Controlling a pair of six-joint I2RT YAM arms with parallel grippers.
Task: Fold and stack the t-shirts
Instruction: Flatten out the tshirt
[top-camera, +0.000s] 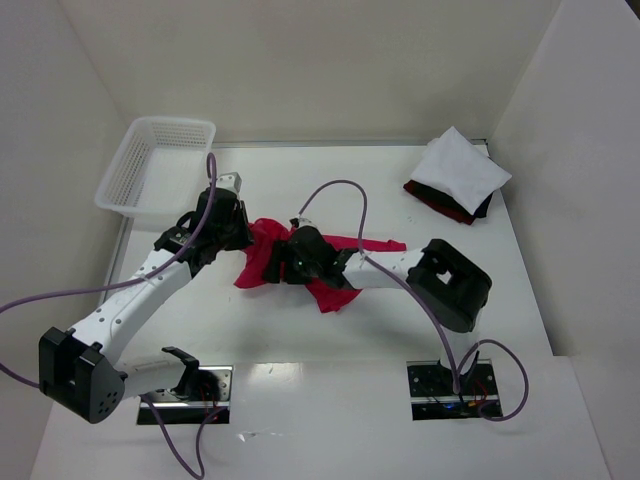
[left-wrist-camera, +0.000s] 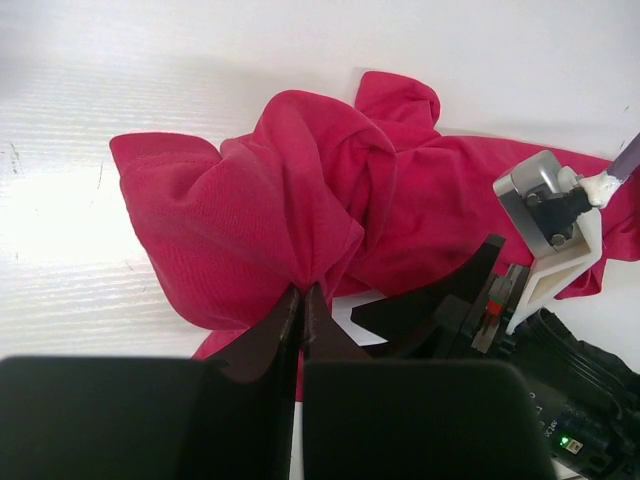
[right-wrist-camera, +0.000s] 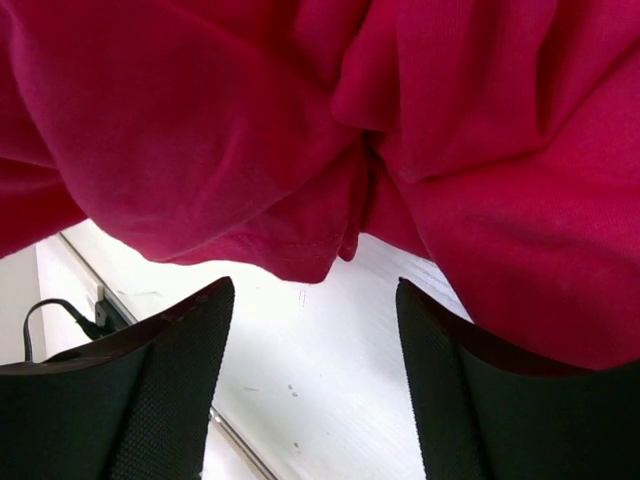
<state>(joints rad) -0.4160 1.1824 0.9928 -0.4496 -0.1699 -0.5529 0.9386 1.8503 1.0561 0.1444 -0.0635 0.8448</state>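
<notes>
Crimson t-shirt (left-wrist-camera: 300, 190) pinched in left claw (left-wrist-camera: 301, 300); right claw (right-wrist-camera: 315, 295) spread wide nearby.

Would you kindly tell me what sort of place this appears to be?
Likely a robot lab cell: white table enclosed by plain panels, two bolted arms, a red t-shirt and mesh basket.

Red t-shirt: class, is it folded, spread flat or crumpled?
Crumpled. The red t-shirt sits in bunched gathers, one gather pinched by the shut left fingers; no neat folded edges show.
</notes>
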